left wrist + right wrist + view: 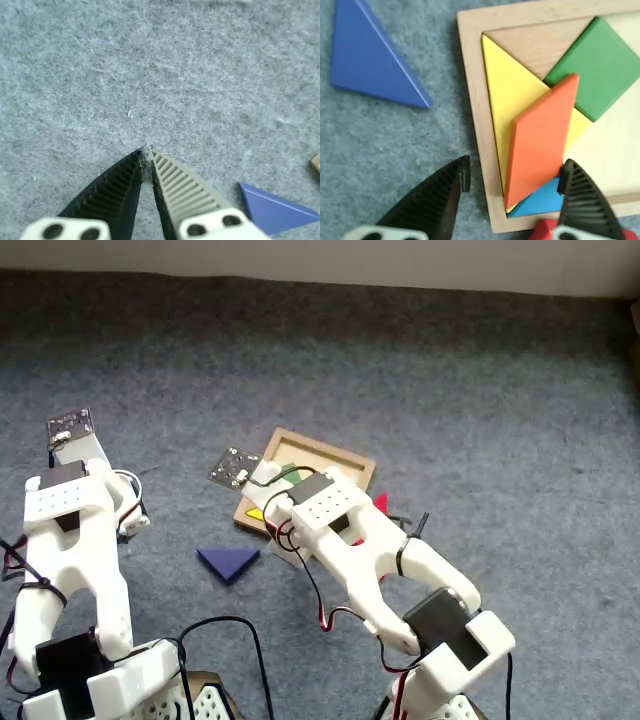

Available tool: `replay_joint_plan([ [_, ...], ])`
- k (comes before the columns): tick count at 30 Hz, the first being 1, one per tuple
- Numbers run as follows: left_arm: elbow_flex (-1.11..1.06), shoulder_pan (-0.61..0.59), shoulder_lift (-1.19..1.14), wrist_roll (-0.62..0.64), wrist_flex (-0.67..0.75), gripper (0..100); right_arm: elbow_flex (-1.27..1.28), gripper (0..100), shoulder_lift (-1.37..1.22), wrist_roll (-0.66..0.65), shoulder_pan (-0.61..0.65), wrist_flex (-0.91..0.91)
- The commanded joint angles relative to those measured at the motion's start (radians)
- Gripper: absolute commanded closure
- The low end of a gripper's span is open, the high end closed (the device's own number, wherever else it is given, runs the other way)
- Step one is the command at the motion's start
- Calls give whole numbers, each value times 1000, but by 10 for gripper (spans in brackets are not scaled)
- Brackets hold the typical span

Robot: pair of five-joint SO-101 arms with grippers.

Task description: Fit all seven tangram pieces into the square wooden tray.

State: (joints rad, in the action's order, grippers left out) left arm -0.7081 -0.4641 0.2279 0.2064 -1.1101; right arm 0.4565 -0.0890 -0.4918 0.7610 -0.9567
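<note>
The right tool (516, 167) hangs spread wide over the edge of the wooden tray (470, 75), straddling the orange parallelogram (540, 140), which lies crooked atop the yellow triangle (507, 85) and likely needs seating, while the left tool (146, 152), pressed together, waits over bare table (150, 75) near the loose blue triangle (272, 210).

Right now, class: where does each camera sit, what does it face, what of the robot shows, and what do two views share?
High view: fixed above, looking down on tray, left arm and right arm.
Left wrist view: on the left arm, facing carpet past its shut left gripper.
Right wrist view: on the right arm, facing the tray past its open right gripper.
Shared: the dark blue triangle lies in all three.
</note>
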Motion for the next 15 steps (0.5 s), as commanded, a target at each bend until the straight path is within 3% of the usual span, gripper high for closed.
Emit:
replay_joint_plan([
  [1,4,-8,35,-9,12,989,-2,742,24,6,12,21],
  [6,4,-8,35,-9,12,989,-4,830,24,6,13,19],
  [15,4,-8,35,-9,12,989,-10,882,27,6,4,18],
])
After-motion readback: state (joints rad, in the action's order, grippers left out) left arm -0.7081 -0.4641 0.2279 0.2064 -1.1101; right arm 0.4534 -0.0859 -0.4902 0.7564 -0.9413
